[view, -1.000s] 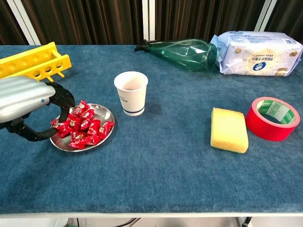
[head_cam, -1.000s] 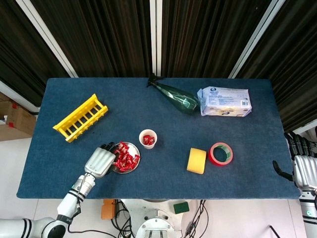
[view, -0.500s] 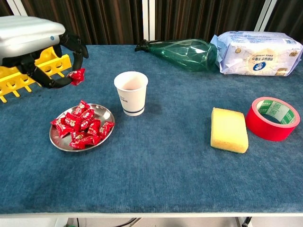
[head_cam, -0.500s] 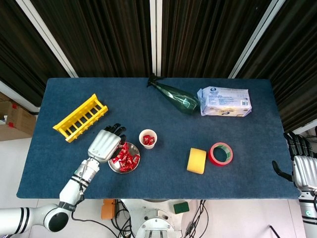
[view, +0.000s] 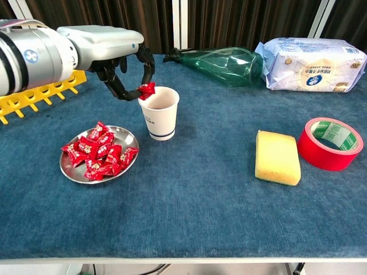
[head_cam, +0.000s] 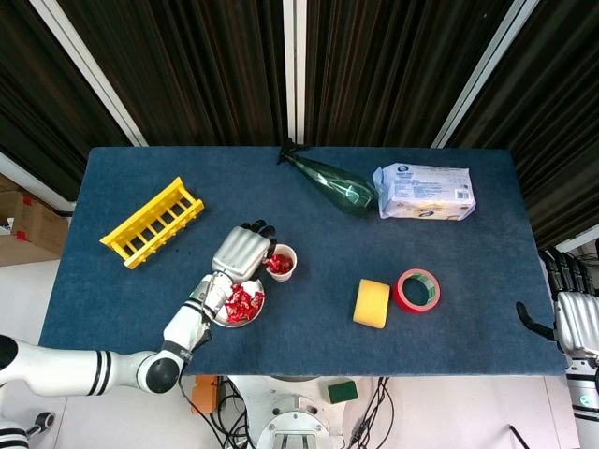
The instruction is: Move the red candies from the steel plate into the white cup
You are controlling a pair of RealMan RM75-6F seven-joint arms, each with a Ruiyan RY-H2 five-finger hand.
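In the lower left of the chest view, a heap of red wrapped candies (view: 96, 152) is held by the round steel plate (view: 129, 139). Just beyond, a single red candy (view: 147, 90) is pinched by the left hand (view: 117, 56) at the rim of the white paper cup (view: 159, 113). The right hand (head_cam: 576, 318) is seen at the head view's lower right edge, its fingers spread and nothing held.

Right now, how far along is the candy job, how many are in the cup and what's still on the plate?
Partly done. The head view shows a few red candies already inside the white cup; I can't count them exactly. In hand: the left hand pinches one candy at the cup's rim, not yet released. Left: a pile of red candies still sits on the steel plate. The right hand rests off the table's edge.
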